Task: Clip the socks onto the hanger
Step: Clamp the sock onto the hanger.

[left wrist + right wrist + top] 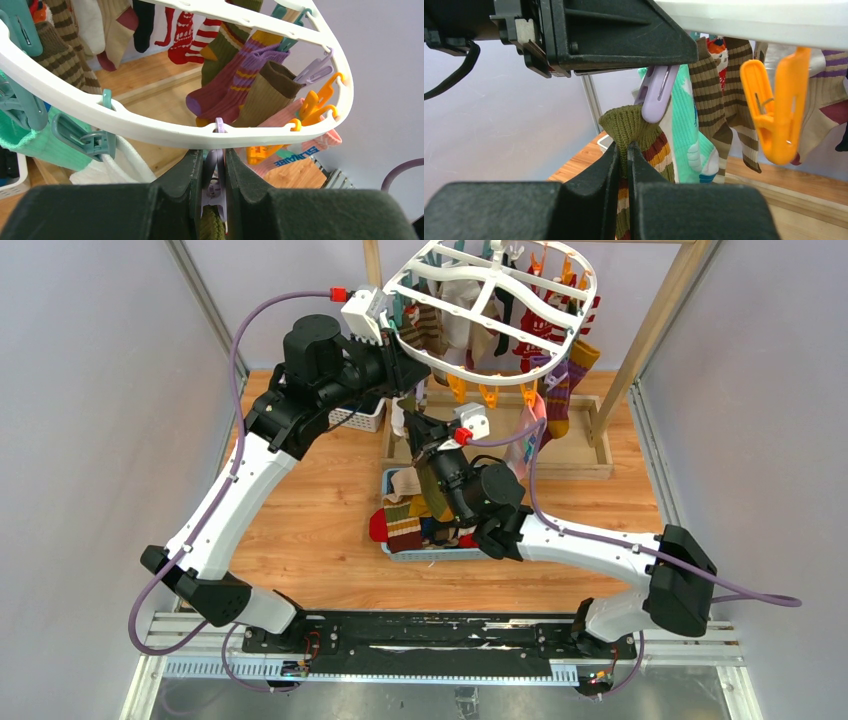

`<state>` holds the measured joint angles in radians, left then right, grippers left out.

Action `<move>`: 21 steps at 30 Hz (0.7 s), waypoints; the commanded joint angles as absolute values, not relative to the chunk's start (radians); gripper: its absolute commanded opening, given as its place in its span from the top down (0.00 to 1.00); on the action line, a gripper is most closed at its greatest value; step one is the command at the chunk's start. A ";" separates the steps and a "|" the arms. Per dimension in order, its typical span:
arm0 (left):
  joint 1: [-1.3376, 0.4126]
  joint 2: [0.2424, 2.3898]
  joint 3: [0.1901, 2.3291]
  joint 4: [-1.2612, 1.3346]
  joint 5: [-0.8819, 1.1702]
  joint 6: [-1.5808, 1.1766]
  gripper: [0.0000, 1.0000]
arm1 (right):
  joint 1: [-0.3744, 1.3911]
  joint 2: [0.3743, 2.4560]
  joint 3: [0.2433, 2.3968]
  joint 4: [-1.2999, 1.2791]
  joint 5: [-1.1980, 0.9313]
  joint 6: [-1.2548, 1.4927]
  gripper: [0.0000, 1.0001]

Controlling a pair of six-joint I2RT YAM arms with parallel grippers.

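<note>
Under the hanger (487,310): olive sock (432,488) is held up at the near rim.
Left wrist: lilac clothespin (212,192) is squeezed by clenched left jaws.
Right wrist: sock cuff is grasped by right jaws, beside the pin.
Risk: cuff missed if pin is released early.

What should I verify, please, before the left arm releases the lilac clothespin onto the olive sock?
1. Left fingers squeezing the lilac clothespin: ok.
2. Right fingers pinching the olive striped sock just below its cuff: ok.
3. Cuff raised to the clothespin's tip: ok, they overlap in the right wrist view.
4. Cuff actually inside the clothespin's mouth: cannot tell.
5. Clothespin looped on the rim of the hanger: ok.
6. Orange clothespin hanging apart from the sock: ok.
</note>
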<state>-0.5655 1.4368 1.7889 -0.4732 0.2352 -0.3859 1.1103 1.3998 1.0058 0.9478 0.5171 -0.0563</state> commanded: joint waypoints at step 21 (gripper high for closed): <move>-0.563 1.425 1.786 -0.526 0.253 -0.373 1.00 | 1.089 1.411 1.070 0.996 0.531 -0.114 0.93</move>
